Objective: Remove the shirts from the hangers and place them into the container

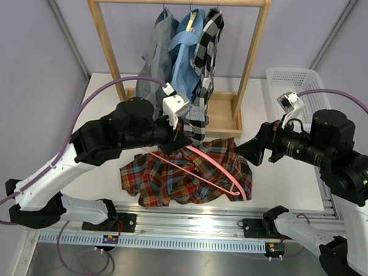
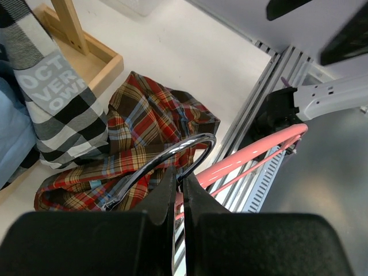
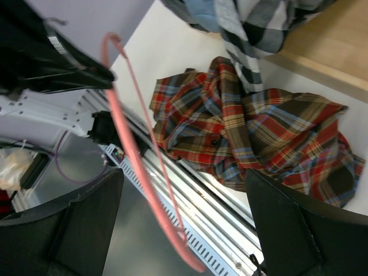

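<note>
The left gripper (image 2: 179,175) pinches one pink hanger (image 1: 213,170) with its fingers tight together, the right gripper (image 1: 247,150) has its fingers wide apart, one red plaid shirt (image 1: 164,177) lies on the table (image 1: 279,185) between them, three others, a grey shirt (image 1: 157,51), a blue shirt (image 1: 185,46) and a checked shirt (image 1: 207,44), hang past the left fingers, and one white basket (image 1: 275,87) sits off behind the right fingers.

The white table (image 1: 286,185) carries a crumpled red plaid shirt (image 1: 170,180) near its front edge; the wooden rack (image 1: 224,115) stands on its base frame at the back; a white basket (image 1: 293,81) sits far right.
</note>
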Available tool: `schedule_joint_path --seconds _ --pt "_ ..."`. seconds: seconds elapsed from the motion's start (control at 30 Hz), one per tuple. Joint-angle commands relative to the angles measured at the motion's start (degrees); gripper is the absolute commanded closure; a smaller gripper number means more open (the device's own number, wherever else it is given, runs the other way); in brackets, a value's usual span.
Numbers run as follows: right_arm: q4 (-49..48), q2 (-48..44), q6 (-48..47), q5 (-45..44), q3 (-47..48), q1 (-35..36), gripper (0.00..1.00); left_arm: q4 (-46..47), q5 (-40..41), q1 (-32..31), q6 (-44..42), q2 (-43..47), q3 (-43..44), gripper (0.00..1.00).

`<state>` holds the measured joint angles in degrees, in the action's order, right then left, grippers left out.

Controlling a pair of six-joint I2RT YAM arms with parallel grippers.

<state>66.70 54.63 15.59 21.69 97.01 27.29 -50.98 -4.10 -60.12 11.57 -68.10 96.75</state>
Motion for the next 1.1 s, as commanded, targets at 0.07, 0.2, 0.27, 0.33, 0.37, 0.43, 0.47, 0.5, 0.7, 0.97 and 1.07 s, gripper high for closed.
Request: schedule_joint_path --seconds 0.07,0.2,0.27,0.33,0.37,0.43,0.47,0.5,0.7,0.97,1.07 --pt "-4.29 -0.93 -1.45 9.68 -1.47 0.31 0.08 5.18 -2.67 0.00 -2.34 -2.74 3.27 1.00" --pt "-6.57 0.03 -1.44 10.56 -3.84 0.31 0.09 5.19 -2.40 0.44 -3.92 -7.39 8.09 1.00" --pt "-7.80 0.65 -1.27 10.65 -4.29 0.40 0.09 4.58 -3.46 0.79 -4.19 -11.08 12.40 1.00" --pt "-8.42 1.44 -1.27 10.91 -4.55 0.31 0.09 4.84 -4.86 1.05 -4.54 -13.89 14.86 1.00" --pt "-8.77 1.62 -1.27 10.91 -4.64 0.31 0.10 4.75 -5.56 1.23 -4.63 -14.95 17.48 1.00" --pt "-9.30 2.32 -1.18 11.18 -4.73 0.40 0.10 3.79 -6.97 1.93 -4.72 -16.80 20.22 1.00" --pt "-9.83 2.50 -1.18 11.35 -4.81 0.31 0.10 3.52 -7.50 2.28 -4.80 -18.46 22.49 1.00" --pt "-10.09 2.76 -1.35 11.27 -4.99 0.31 0.11 3.26 -8.11 2.63 -4.81 -19.00 23.30 1.00" --pt "-10.97 3.46 -1.71 11.09 -5.52 0.48 0.15 3.26 -12.42 4.39 -3.93 -21.37 24.98 1.00" --pt "-12.29 4.61 -1.62 11.70 -6.04 0.40 0.31 2.37 -15.68 4.40 -3.23 -24.28 27.70 1.00" --pt "-12.64 5.05 -1.53 12.14 -6.48 0.66 0.48 3.61 -16.20 4.39 -2.96 -24.37 28.05 1.00"
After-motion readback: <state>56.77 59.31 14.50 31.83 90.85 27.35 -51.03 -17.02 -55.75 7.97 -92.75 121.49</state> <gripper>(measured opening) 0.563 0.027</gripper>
